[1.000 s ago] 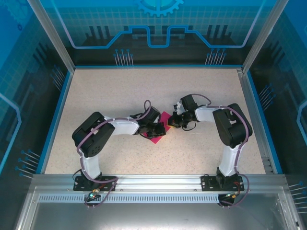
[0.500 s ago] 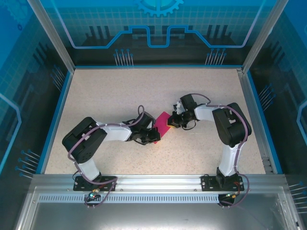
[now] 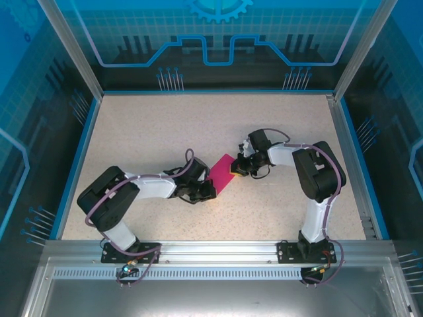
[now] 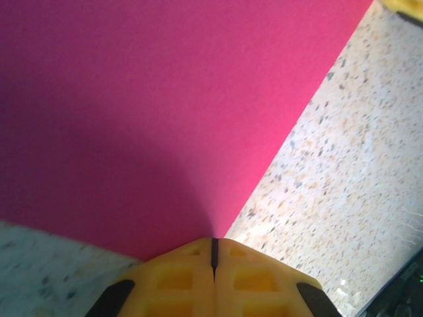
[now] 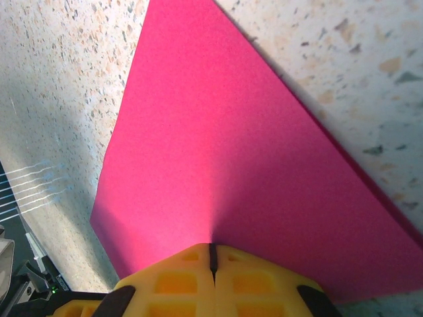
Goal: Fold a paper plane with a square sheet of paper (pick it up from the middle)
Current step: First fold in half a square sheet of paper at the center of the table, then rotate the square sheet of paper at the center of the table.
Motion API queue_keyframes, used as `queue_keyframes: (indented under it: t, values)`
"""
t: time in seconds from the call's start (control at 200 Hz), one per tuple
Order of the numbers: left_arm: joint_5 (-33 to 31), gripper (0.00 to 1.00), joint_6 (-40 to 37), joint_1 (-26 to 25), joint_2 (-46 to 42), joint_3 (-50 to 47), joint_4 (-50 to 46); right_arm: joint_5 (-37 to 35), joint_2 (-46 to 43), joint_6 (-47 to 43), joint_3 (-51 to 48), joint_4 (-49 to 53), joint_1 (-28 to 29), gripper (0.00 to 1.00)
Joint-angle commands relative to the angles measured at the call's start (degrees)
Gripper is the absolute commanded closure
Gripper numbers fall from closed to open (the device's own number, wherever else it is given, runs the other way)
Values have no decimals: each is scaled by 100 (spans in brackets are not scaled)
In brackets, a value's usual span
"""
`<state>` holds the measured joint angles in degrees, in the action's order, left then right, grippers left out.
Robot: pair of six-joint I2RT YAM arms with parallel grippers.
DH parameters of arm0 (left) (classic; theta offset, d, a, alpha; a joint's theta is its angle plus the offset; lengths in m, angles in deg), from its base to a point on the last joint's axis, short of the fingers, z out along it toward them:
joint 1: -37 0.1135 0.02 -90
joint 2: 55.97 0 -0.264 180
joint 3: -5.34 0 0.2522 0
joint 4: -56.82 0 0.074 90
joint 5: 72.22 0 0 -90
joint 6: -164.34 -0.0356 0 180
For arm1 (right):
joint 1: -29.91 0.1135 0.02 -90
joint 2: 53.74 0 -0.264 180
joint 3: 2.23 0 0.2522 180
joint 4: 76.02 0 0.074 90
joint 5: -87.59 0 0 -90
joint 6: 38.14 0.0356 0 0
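The left gripper (image 4: 213,246) and right gripper (image 5: 212,253) each press on opposite edges of the square sheet of paper (image 3: 223,174), mid-table between them. It looks folded once at most. The nose and wing folds are likely still to do.

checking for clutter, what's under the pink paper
Speckled table shows around the pink paper; directly beneath it is covered. The left tool and right tool press on its opposite ends.

No readable text — no labels, no numbers.

Ends of pink sheet (image 3: 222,173) hidden beneath left tool (image 3: 210,190) and right tool (image 3: 232,170), sheet cropped in 2 wrist views
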<state>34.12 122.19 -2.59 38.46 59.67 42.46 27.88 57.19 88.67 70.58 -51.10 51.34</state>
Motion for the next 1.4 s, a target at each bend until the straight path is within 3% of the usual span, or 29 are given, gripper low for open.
queue_keyframes:
  t: [0.0,0.195,0.355,0.64,0.785,1.05,1.396]
  values:
    - [-186,98,-132,9,-166,-219,-1317,-1043,535,-148,-172,664,-25,98]
    - [-317,93,-263,61,-491,463,-1557,-971,283,-260,133,798,70,94]
    - [-530,78,-328,306,-783,964,-1675,-1072,-196,-278,655,1079,334,85]
    - [-1205,61,-286,1215,-1170,1091,-2198,-2534,-626,113,1247,1855,883,61]
    - [-1669,51,-133,1464,-1369,1050,-2391,-2638,-386,289,1406,1942,1002,60]
    - [-1805,29,-49,1615,-1476,971,-2473,-2808,297,404,1906,2153,1275,62]
    - [-1791,20,-7,1729,-1559,814,-2519,-2753,922,-120,2163,2308,1556,62]
